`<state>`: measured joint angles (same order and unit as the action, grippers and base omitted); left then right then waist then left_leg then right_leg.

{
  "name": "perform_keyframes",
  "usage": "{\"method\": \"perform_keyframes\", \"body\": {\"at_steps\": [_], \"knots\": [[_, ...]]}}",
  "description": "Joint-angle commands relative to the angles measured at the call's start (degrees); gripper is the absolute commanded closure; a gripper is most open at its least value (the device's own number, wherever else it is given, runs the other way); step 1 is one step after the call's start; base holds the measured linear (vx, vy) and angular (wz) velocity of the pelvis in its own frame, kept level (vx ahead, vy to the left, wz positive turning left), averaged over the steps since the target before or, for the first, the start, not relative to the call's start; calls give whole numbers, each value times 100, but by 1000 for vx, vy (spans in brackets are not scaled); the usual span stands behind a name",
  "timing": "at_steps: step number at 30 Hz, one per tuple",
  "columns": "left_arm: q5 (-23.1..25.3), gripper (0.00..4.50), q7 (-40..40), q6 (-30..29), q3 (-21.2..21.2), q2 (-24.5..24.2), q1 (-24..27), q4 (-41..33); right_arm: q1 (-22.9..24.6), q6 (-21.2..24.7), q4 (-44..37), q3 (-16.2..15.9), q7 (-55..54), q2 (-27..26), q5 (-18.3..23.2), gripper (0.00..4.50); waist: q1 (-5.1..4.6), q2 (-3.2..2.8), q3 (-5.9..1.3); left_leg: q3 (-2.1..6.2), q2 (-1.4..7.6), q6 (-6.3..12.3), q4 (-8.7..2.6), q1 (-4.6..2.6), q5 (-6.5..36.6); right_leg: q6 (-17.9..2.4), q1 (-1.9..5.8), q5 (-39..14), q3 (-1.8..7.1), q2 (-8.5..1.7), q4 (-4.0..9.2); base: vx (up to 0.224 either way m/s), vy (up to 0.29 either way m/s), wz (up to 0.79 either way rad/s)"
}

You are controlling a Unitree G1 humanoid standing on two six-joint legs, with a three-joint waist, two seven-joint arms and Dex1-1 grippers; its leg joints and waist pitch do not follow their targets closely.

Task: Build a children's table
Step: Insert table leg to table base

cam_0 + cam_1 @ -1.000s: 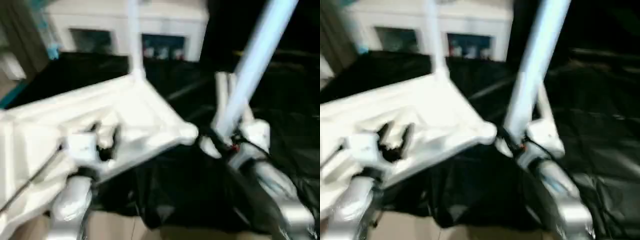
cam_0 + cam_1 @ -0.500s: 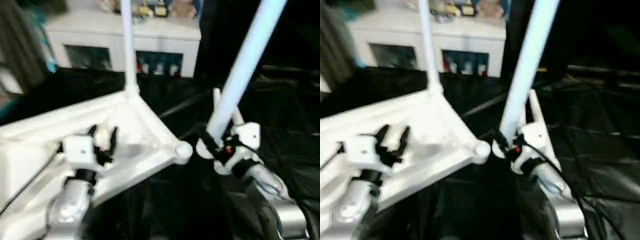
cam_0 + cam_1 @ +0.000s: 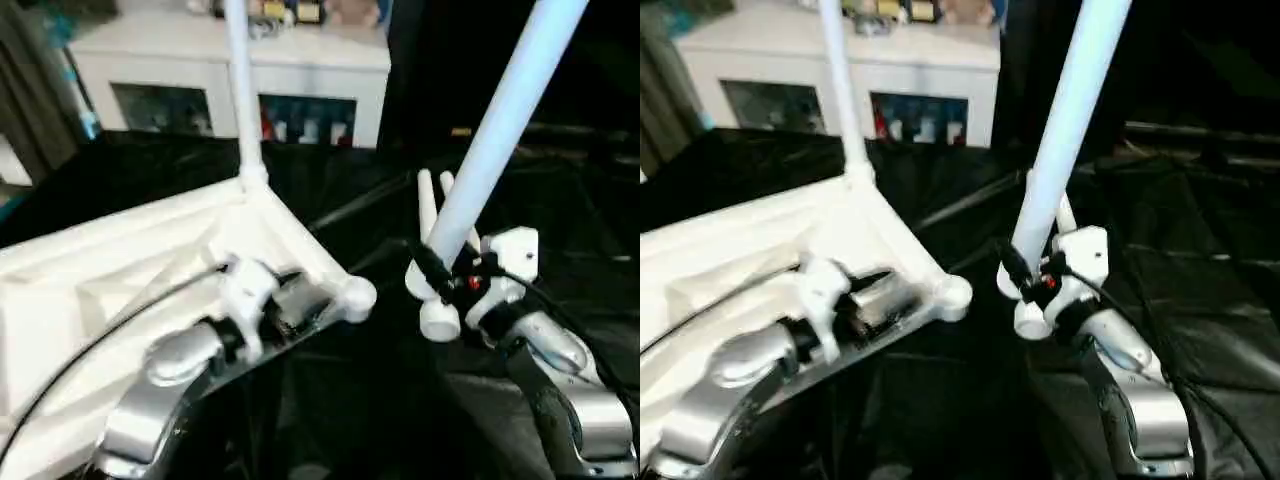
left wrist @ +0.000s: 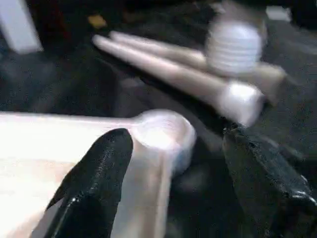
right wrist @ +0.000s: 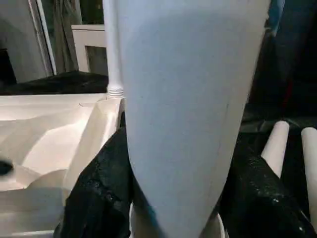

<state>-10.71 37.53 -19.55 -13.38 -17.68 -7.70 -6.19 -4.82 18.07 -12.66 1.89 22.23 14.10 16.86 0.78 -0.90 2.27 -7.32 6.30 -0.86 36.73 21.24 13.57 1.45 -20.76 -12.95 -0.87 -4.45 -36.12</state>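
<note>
Right tool [image 3: 440, 285] is clamped on a white leg [image 3: 500, 120] near its threaded end, shaft slanting up and away, likely so the thread can be aimed at the empty corner socket [image 3: 356, 295] just beside it on the left-arm side. Left tool [image 4: 173, 163] has its fingers [image 4: 96, 168] apart, straddling that same corner of the tabletop [image 3: 120, 270], not closed on it; probably there to steady the corner for insertion. Tabletop lies ribbed side up, one leg already standing [image 3: 240, 90] in the far corner socket. Two spare legs [image 4: 168, 74] lie on the black sheet by the right tool. Left wrist view shows the open socket and the thread hovering above it; head views show the left fingers at the corner. Right wrist view shows the grip close up.
</note>
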Motion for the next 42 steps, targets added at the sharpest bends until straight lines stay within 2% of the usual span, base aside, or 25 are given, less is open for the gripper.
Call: {"method": "perform_keyframes", "body": {"at_steps": [1, 3, 4, 5, 6, 7, 9, 12, 13, 15, 16, 18, 21, 22, 29, 30, 31, 33, 35, 37, 38, 39, 40, 42], "knots": [[219, 70, -48, -192, -64, -53, -305, 237, -50, -60, 44, 106, -26, 32, -88, 259, 10, -30, -188, 222, 516, -288, -661, -69, 2042, -1006, 82, -1866, 221, -404, 521, 0, 0, 0], [261, 70, 39, -446, -181, -151, -493, 342, -29, -58, 23, 127, -55, 7, -81, 259, 0, -11, -177, 214, 515, -307, -670, -55, 2057, -990, 76, -1902, 223, -407, 536, 0, 0, 0], [302, 96, 74, -600, -238, -210, -588, 415, -12, -65, 13, 115, -70, 4, -71, 259, 12, -28, -192, 214, 507, -279, -662, -56, 1957, -1006, 66, -1816, 227, -407, 531, 0, 0, 0], [331, 96, 116, -659, -282, -252, -635, 467, 5, -70, 3, 103, -81, 0, -68, 259, 13, -44, -191, 217, 506, -268, -663, -45, 1921, -1023, 75, -1772, 227, -412, 525, 0, 0, 0], [384, 104, 125, -704, -318, -284, -661, 516, 20, -79, -3, 87, -89, -5, -72, 259, 7, -33, -193, 211, 503, -253, -662, -34, 1883, -1036, 82, -1735, 225, -406, 526, 0, 0, 0], [480, 110, 156, -794, -394, -353, -709, 615, 54, -101, -17, 50, -106, -18, -87, 259, 4, -64, -203, 219, 508, -228, -668, -19, 1800, -1065, 98, -1599, 220, -407, 514, 0, 0, 0], [530, 122, 179, -877, -442, -392, -740, 679, 76, -118, -24, 23, -118, -29, -106, 259, -4, -44, -221, 205, 508, -155, -651, -8, 1636, -1149, 114, -1341, 223, -409, 496, 0, 0, 0], [531, 146, 208, -956, -468, -423, -729, 662, 82, -120, -28, 19, -123, -36, -111, 259, 5, -64, -245, 182, 525, -7, -624, -14, 1295, -1326, 115, -865, 216, -409, 465, 0, 0, 0], [471, 153, 260, -1074, -467, -440, -685, 574, 97, -132, -23, 24, -151, -62, -149, 259, 6, -97, -249, 184, 534, 36, -628, 7, 1172, -1444, 142, -515, 202, -398, 435, 0, 0, 0], [427, 164, 232, -1188, -454, -441, -671, 524, 110, -144, -20, 22, -170, -72, -169, 259, 25, -102, -266, 169, 528, 105, -612, 0, 1013, -1507, 153, -277, 196, -399, 412, 0, 0, 0], [387, 182, 186, -1279, -432, -434, -664, 478, 127, -151, -23, 19, -189, -82, -174, 259, 55, -124, -280, 156, 526, 227, -596, -5, 787, -1584, 171, -49, 189, -407, 400, 0, 0, 0], [377, 199, 168, -1316, -420, -430, -667, 462, 135, -153, -26, 16, -198, -91, -171, 259, 64, -129, -271, 149, 532, 271, -602, -8, 749, -1621, 165, -11, 184, -400, 402, 0, 0, 0], [360, 228, 189, -1413, -401, -439, -667, 413, 177, -159, -45, -33, -227, -142, -183, 259, 101, -140, -255, 125, 548, 264, -623, -32, 932, -1625, 145, -226, 187, -393, 424, 0, 0, 0], [367, 234, 227, -1480, -411, -463, -656, 382, 196, -169, -50, -54, -233, -157, -194, 259, 118, -144, -243, 111, 562, 191, -645, -45, 1107, -1589, 133, -423, 193, -391, 446, 0, 0, 0], [349, 296, 266, -1811, -394, -572, -557, 156, 214, -172, -57, -51, -232, -171, -213, 259, 119, -144, -209, 113, 561, -24, -694, -52, 1487, -1396, 103, -958, 213, -394, 493, 0, 0, 0], [318, 296, 235, -1863, -376, -580, -529, 89, 213, -177, -49, -47, -240, -168, -216, 259, 116, -123, -210, 109, 562, -35, -696, -53, 1481, -1372, 99, -979, 217, -391, 501, 0, 0, 0], [300, 318, 225, -1875, -370, -579, -516, 69, 209, -177, -45, -46, -243, -168, -217, 259, 122, -134, -212, 110, 562, -31, -697, -53, 1430, -1370, 102, -946, 218, -397, 499, 0, 0, 0], [300, 320, 225, -1875, -370, -579, -516, 69, 209, -177, -45, -46, -243, -168, -217, 259, 124, -134, -221, 102, 558, -7, -700, -53, 1346, -1359, 106, -871, 216, -391, 503, 0, 0, 0], [325, 354, 282, -1879, -454, -630, -477, 43, 166, -147, -44, -64, -215, -156, -210, 259, 133, -120, -238, 95, 561, 103, -689, -35, 1003, -1406, 130, -478, 216, -395, 479, 0, 0, 0], [330, 360, 288, -1880, -464, -636, -474, 42, 160, -143, -44, -67, -211, -155, -209, 259, 135, -123, -243, 89, 558, 180, -680, -36, 854, -1443, 132, -307, 208, -390, 471, 0, 0, 0], [332, 363, 310, -1913, -492, -650, -471, 26, 118, -134, -34, -85, -142, -150, -157, 260, 141, -151, -246, 90, 562, 206, -678, -39, 807, -1478, 137, -240, 204, -394, 460, 0, 0, 0], [344, 372, 332, -1946, -528, -666, -486, 26, 14, -77, -23, -134, -10, -136, -63, 260, 134, -141, -242, 91, 564, 217, -682, -35, 812, -1484, 137, -228, 201, -387, 463, 0, 0, 0], [350, 383, 346, -1967, -547, -674, -503, 31, -61, -35, -13, -168, 81, -126, 3, 260, 122, -181, -237, 101, 563, 213, -688, -36, 908, -1517, 143, -251, 191, -383, 458, 0, 0, 0], [355, 394, 355, -1980, -559, -679, -514, 36, -109, -8, -7, -190, 136, -121, 43, 260, 113, -159, -230, 93, 564, 207, -692, -40, 979, -1528, 143, -337, 197, -387, 471, 0, 0, 0]]}}
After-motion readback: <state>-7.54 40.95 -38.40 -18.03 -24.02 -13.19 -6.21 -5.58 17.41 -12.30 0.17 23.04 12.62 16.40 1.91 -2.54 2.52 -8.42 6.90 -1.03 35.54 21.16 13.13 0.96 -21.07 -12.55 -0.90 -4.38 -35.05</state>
